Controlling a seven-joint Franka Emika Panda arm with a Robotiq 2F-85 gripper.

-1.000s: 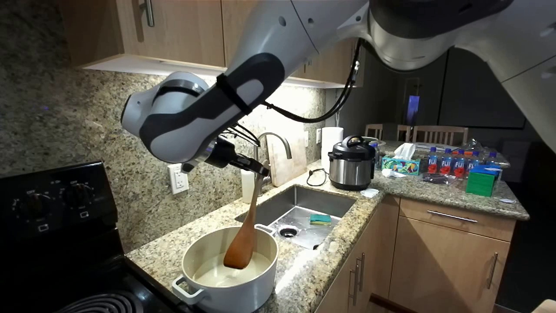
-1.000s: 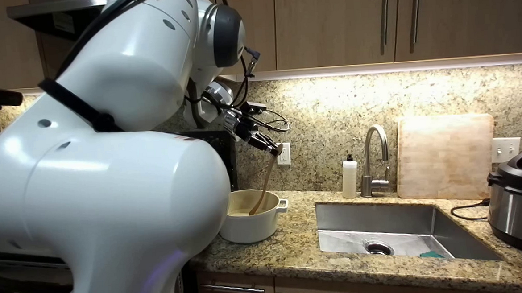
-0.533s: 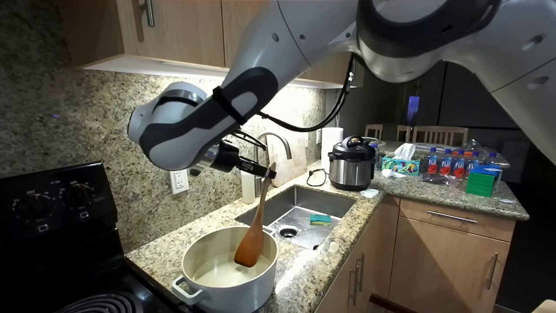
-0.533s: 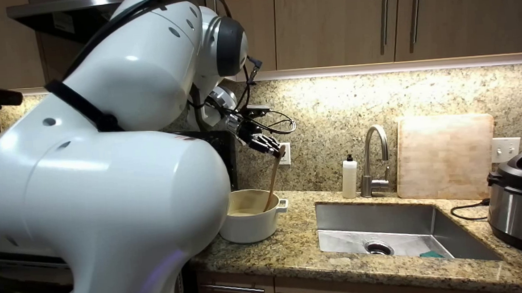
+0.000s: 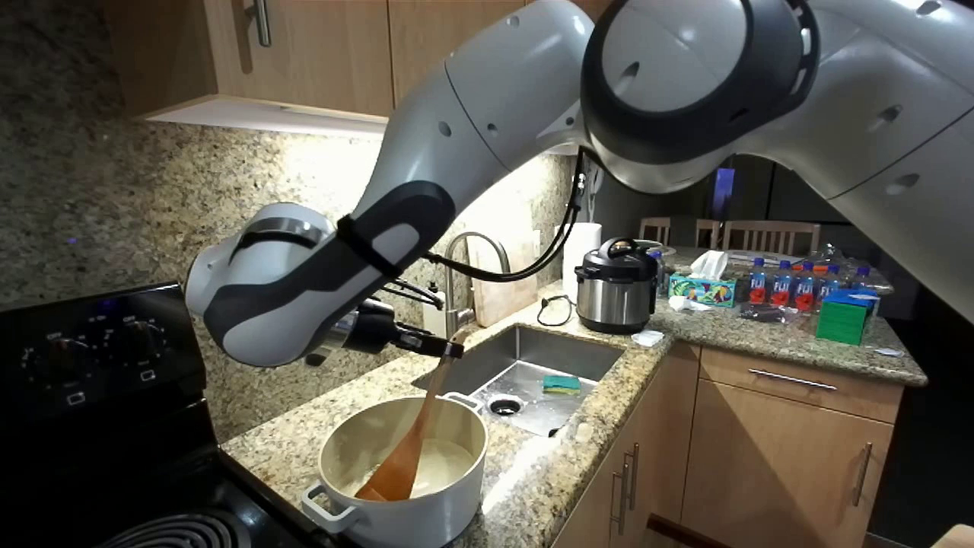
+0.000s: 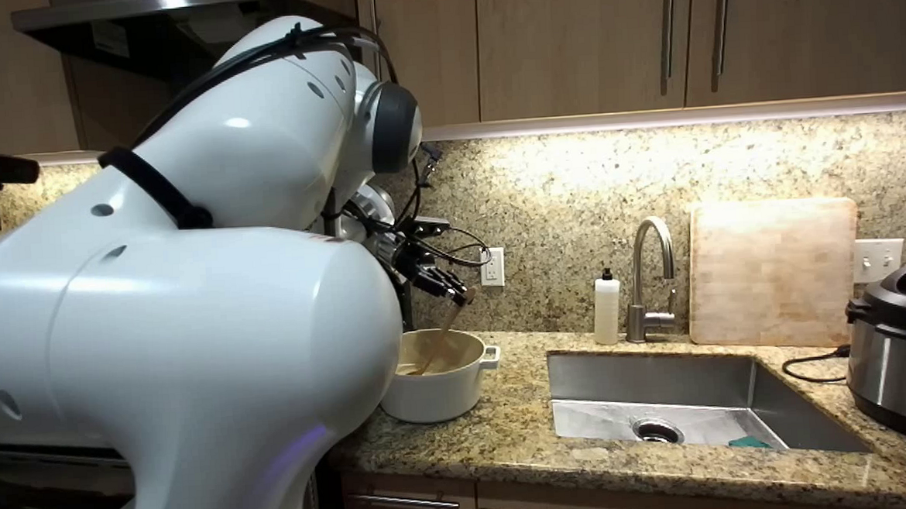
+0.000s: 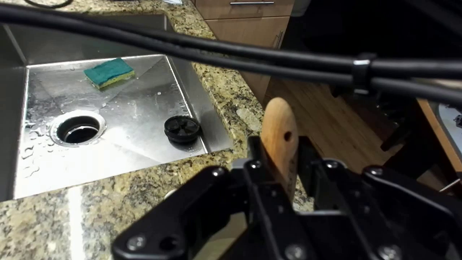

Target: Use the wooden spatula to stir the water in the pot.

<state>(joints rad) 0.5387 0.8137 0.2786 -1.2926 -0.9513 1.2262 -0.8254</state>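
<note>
Sloping down and to the left from the fingers (image 5: 454, 349) in both exterior views, the wooden spatula (image 5: 415, 439), its long axis well off upright, sets the relation on which the coming stroke turns: blade lower left, grip upper right. In the wrist view the fingers pinch the handle (image 7: 279, 130) close to its upper end, whose rounded, pierced tip projects between them. The blade (image 5: 392, 476) lies inside the pot (image 5: 426, 521), at the left, near part of the water (image 5: 445, 464) in an exterior view; whether its edge touches the pot's wall or floor cannot be told. The pot stands on the tabletop (image 6: 523, 406), left of the sink (image 6: 646, 380), and the fingers hang above the pot's rim. Stirring appears to be the step in hand. With the wider stretch of water to the blade's right, a sweep that way seems the natural stroke; too long a swing could press the handle against the rim.
</note>
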